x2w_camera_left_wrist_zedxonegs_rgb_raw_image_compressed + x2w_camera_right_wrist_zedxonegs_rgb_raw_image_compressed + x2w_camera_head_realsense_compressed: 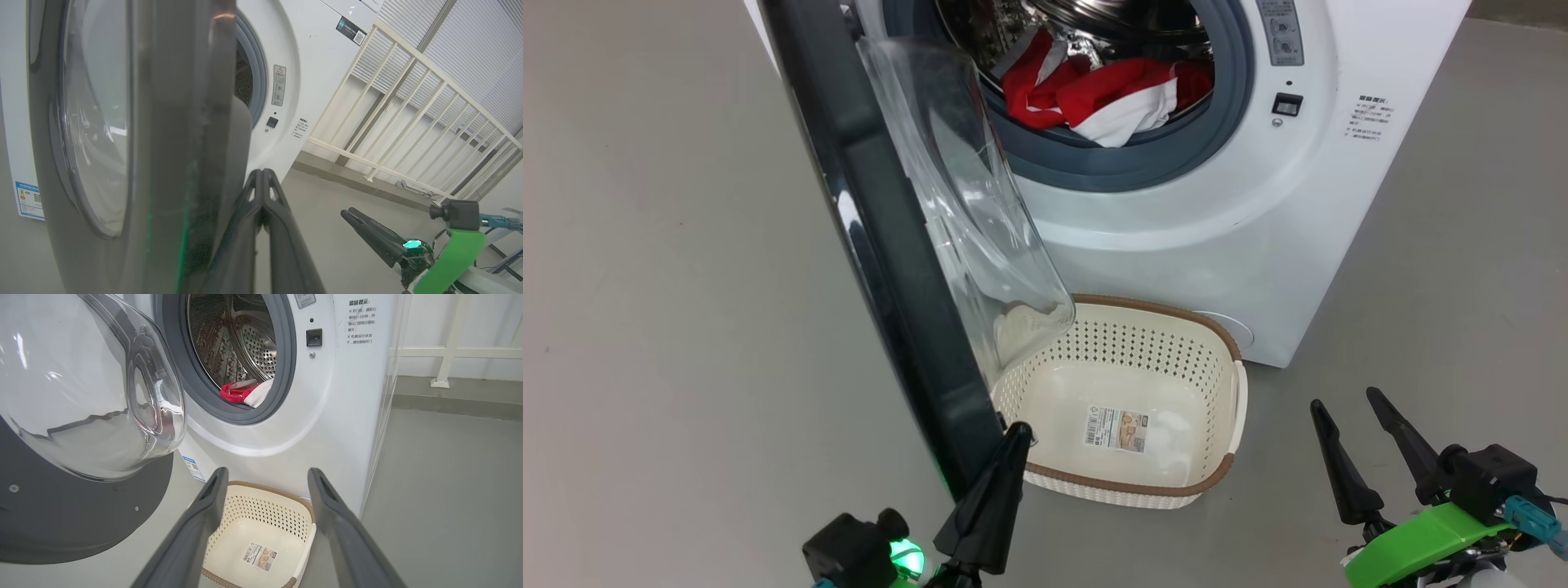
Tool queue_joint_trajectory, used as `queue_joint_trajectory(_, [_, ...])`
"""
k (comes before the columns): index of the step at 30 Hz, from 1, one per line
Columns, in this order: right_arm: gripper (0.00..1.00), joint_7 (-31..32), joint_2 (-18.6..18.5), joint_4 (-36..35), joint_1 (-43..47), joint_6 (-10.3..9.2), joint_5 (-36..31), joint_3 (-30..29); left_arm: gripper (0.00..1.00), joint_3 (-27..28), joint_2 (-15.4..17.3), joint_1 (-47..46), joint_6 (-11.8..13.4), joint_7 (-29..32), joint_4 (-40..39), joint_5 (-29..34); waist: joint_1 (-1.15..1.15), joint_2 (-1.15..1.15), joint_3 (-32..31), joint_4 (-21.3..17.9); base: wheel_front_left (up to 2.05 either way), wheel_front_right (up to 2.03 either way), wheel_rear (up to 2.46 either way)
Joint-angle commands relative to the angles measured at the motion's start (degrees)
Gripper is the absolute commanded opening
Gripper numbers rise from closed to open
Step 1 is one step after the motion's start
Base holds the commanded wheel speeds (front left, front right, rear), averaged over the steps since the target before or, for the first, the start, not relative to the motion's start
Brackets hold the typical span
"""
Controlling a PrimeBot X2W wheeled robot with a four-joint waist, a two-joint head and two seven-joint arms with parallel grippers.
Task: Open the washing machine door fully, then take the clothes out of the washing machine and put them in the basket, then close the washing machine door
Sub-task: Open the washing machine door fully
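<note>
The washing machine (pixel 1258 245) stands ahead with its door (pixel 890 245) swung out toward me, black rim edge-on and clear glass bowl (pixel 81 396) bulging inward. Red and white clothes (pixel 1111 98) lie at the drum's front lip, seen too as the clothes (pixel 243 394) in the right wrist view. The cream basket (pixel 1217 482) sits empty on the floor below the opening. My left gripper (pixel 1017 433) is shut, its tip against the door's outer edge near the bottom; the door rim (pixel 171 143) stands just left of its fingers (pixel 261 192). My right gripper (pixel 1347 404) is open, right of the basket (pixel 304 543).
Grey floor spreads left and right of the machine. A cream metal railing (pixel 408 122) runs behind the washer on the right side. The door's swing takes up the room in front of the machine's left half.
</note>
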Motion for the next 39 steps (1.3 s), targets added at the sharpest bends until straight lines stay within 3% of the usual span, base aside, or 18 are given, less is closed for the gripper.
queue_joint_trajectory(1, [1.00, -0.5, -1.0, -1.6, -1.9, 0.36, 0.3, 1.4, 0.00, 1.6, 0.1, -2.2, -0.3, -0.3, 0.3, -1.0, 0.00, 0.00, 0.0, -0.1, 0.00, 0.00, 0.00])
queue_joint_trajectory(13, [1.00, -0.5, -0.9, -1.8, -2.1, 0.36, 0.6, 1.6, 0.00, 5.6, 0.1, -1.9, 1.4, -0.3, 2.1, -1.5, 0.00, 0.00, 0.1, 0.6, 0.00, 0.00, 0.00])
queue_joint_trajectory(27, [1.00, -0.5, -1.0, -2.1, -2.4, 0.36, 0.5, 2.3, 0.00, 16.2, 0.1, 1.9, 3.2, -0.3, 0.9, 0.3, 0.00, 0.00, 0.0, 3.4, 0.00, 0.00, 0.00])
queue_joint_trajectory(39, [1.00, -0.5, -1.1, -2.2, -2.6, 0.36, 0.6, 2.9, 0.00, 25.8, 0.1, 2.8, 4.3, -0.3, 0.4, 2.7, 0.00, 0.00, 0.3, 3.4, 0.00, 0.00, 0.00])
